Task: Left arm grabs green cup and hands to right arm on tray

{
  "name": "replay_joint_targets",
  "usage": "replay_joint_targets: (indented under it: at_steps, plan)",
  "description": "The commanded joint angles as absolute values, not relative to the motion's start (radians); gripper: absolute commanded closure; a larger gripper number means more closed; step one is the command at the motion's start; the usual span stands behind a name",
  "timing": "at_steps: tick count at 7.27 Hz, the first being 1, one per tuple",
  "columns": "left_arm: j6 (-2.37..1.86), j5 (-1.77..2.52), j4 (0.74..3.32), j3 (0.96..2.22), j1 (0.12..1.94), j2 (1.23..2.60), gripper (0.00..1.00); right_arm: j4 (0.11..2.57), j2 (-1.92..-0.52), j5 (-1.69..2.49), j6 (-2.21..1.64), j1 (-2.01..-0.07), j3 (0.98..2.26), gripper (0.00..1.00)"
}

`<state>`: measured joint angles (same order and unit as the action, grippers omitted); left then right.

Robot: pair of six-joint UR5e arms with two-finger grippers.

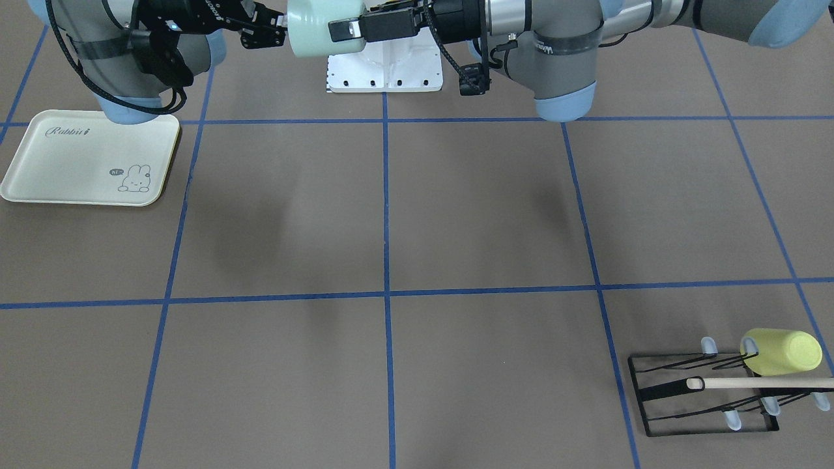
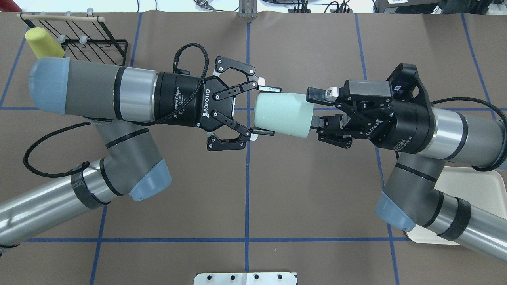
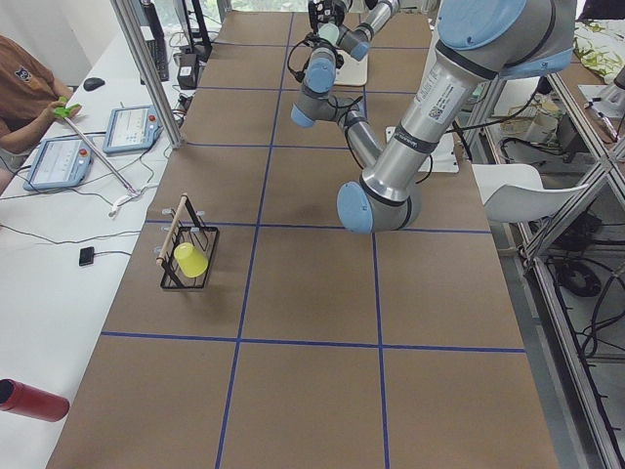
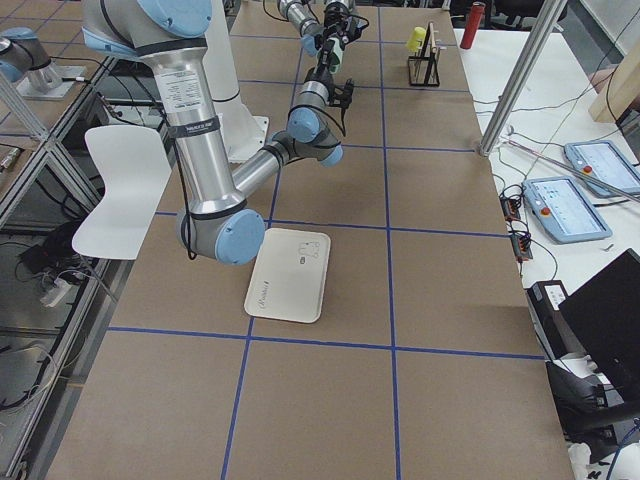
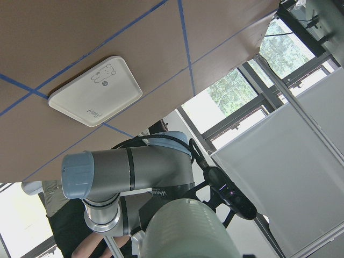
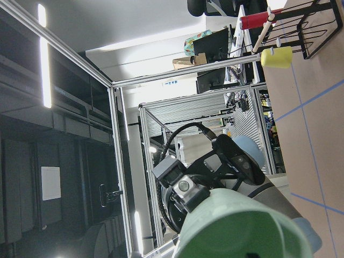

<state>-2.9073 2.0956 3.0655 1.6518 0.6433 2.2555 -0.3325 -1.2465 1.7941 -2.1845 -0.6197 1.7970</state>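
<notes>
The pale mint-green cup lies on its side in mid-air, high above the table's middle. My left gripper is shut on its narrow base end, with one long finger on each side. My right gripper is at the cup's mouth with its jaws apart, one finger outside the rim and one at the opening. The front view shows the cup between both grippers. The cream tray lies flat on the table on my right side, with my right arm over part of it in the overhead view.
A black wire rack with a wooden bar stands at the table's far left corner. A yellow-green cup lies on it. The white base plate sits under the arms. An operator sits beyond the table's far side.
</notes>
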Motion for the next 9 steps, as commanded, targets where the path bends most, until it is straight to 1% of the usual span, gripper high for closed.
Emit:
replay_joint_targets:
  at_steps: [1,2,3,4,5,8,9]
  plan:
    - [-2.882,2.095,3.065,1.651,0.643,2.255,1.0,-0.333,-1.247,1.796,-2.184,-0.62,1.796,0.86]
    - [-2.882,2.095,3.065,1.652,0.643,2.256,1.0,-0.334,-1.247,1.799,-2.186,-0.62,1.796,1.0]
    - [-2.879,2.095,3.063,1.652,0.643,2.258,0.67,-0.334,-1.247,1.799,-2.186,-0.62,1.798,1.0]
    - [-2.879,2.094,3.063,1.652,0.643,2.258,0.11,-0.336,-1.249,1.801,-2.187,-0.62,1.801,1.0]
    - [-2.879,2.095,3.065,1.658,0.644,2.255,0.0,-0.336,-1.252,1.801,-2.187,-0.621,1.802,1.0]
    - [-2.879,2.123,3.065,1.675,0.66,2.244,0.0,-0.342,-1.258,1.799,-2.189,-0.626,1.807,1.0]
    - [-2.879,2.188,3.065,1.675,0.704,2.223,0.0,-0.345,-1.268,1.799,-2.187,-0.632,1.807,1.0]
